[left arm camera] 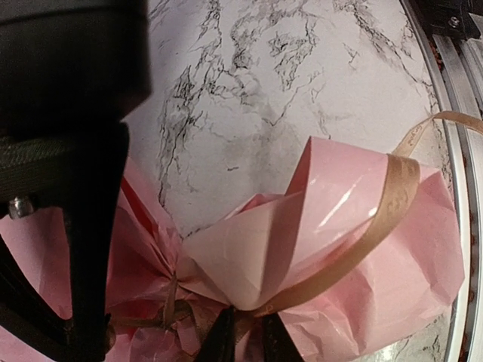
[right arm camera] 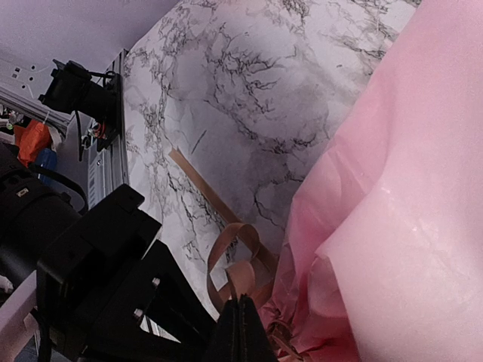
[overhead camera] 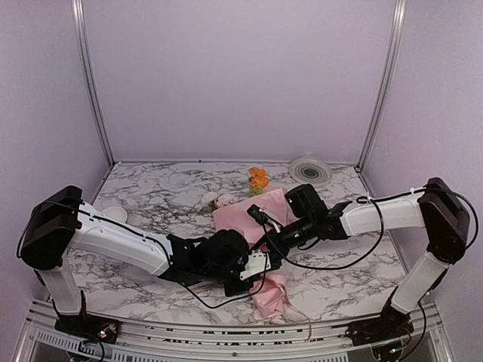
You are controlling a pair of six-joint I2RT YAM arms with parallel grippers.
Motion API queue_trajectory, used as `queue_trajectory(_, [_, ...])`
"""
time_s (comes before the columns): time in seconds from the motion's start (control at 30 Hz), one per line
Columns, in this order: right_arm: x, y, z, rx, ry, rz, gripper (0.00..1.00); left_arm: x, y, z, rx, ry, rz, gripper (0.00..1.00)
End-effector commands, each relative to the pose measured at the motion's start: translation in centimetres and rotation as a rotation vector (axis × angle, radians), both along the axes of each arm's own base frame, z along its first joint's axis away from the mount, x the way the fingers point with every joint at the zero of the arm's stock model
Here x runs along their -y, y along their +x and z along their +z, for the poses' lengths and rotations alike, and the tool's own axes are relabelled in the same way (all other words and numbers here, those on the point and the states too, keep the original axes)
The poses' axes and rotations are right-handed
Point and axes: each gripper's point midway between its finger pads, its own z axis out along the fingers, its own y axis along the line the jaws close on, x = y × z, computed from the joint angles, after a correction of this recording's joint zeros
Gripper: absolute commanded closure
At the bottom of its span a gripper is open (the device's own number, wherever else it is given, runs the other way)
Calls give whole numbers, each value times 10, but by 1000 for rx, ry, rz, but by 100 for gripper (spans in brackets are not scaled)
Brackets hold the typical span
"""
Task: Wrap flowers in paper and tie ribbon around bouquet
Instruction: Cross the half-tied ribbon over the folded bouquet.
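The marbled tabletop (overhead camera: 151,196) carried the bouquet (overhead camera: 243,215) at the middle of the overhead view, lying lengthwise so that both arms could meet over its waist from either side. Its pink paper (left arm camera: 407,256) was already rolled about the stems and gathered tight at one spot, flaring into crumpled folds toward the lower centre, which suggests the wrapping was done and the tying was in hand. The flowers (overhead camera: 258,179) poked out at the upper end, orange bloom uppermost and pale roses to its left, just short of a round white disc (overhead camera: 311,170) at the upper right. The ribbon (left arm camera: 362,241) crossed the paper's flare and ran down to the cinch, with one loose tail trailing toward the frame's bottom edge. The right pincer (right arm camera: 241,317) was clenched on a looped end of ribbon beside the paper, likely to hold tension. The left pincer (left arm camera: 247,341) had its fingers narrowly flanking the ribbon at the cinch; whether it truly pinched, I cannot tell
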Motion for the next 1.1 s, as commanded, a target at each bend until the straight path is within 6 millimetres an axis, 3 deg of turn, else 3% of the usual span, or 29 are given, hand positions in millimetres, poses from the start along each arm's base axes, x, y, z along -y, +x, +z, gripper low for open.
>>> queue_trajectory(0.0, [-2,5,15,27,41,1,100,-2,9,10,12,-24,40,94])
queue_trajectory(0.13, [-1,4,14,27,38,-1,100,0,1,18,-3,-79,5,99])
queue_trajectory(0.43, [1,6,12,33,32,-7,100,-12,-8,29,-65,-158,12,100])
queue_trajectory(0.8, [0,3,12,27,44,8,100,-27,21,41,-137,-267,180,100])
queue_trajectory(1.07, [-3,-6,21,8,114,46,100,-40,36,20,-176,-230,318,100])
